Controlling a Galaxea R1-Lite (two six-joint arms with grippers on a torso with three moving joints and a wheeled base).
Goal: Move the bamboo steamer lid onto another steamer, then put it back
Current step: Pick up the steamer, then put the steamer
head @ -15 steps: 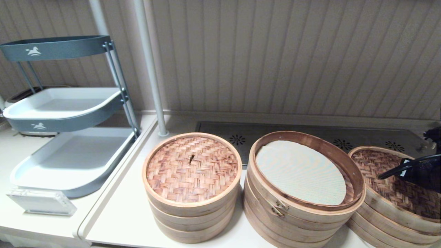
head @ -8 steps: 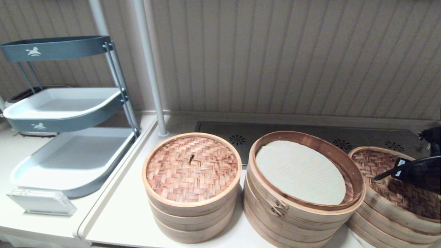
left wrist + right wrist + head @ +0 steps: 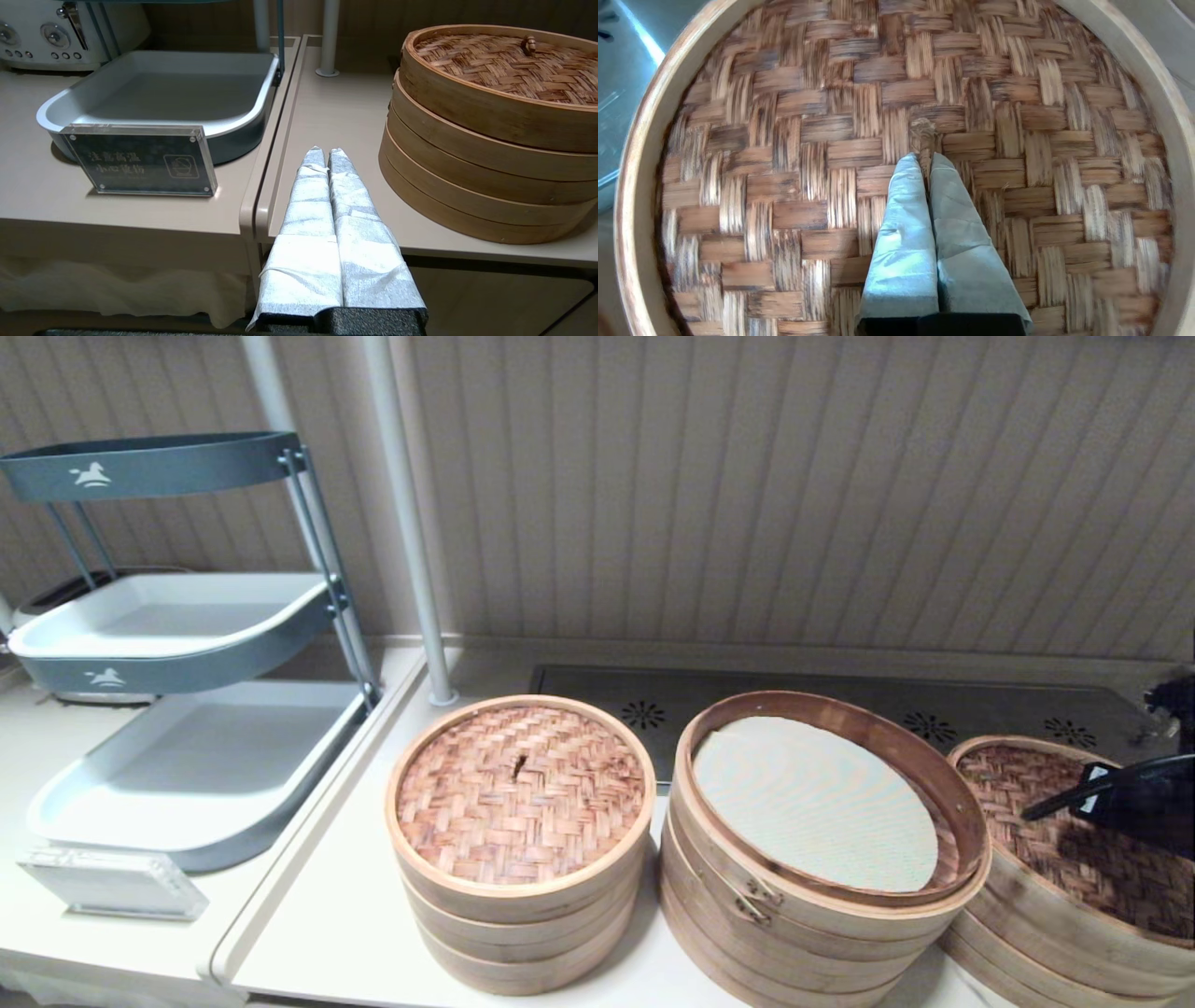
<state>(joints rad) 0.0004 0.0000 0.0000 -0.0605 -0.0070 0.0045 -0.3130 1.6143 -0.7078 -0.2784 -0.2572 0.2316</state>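
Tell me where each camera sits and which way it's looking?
Head view: on the robot's head, facing forward and down over the counter and its steamers; only the right gripper shows, far right.
Left wrist view: behind the left gripper, jaws shut, low before the counter, facing the small steamer and grey tray.
Right wrist view: behind the right gripper, looking straight down on the bamboo steamer lid, jaws shut at its knot.
Shared: head and left wrist both show the small steamer.

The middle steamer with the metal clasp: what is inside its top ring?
The middle steamer stands open, with no lid. A pale round liner lies inside its top ring and covers nearly all the floor. What is under the liner, or in the lower rings, cannot be seen.
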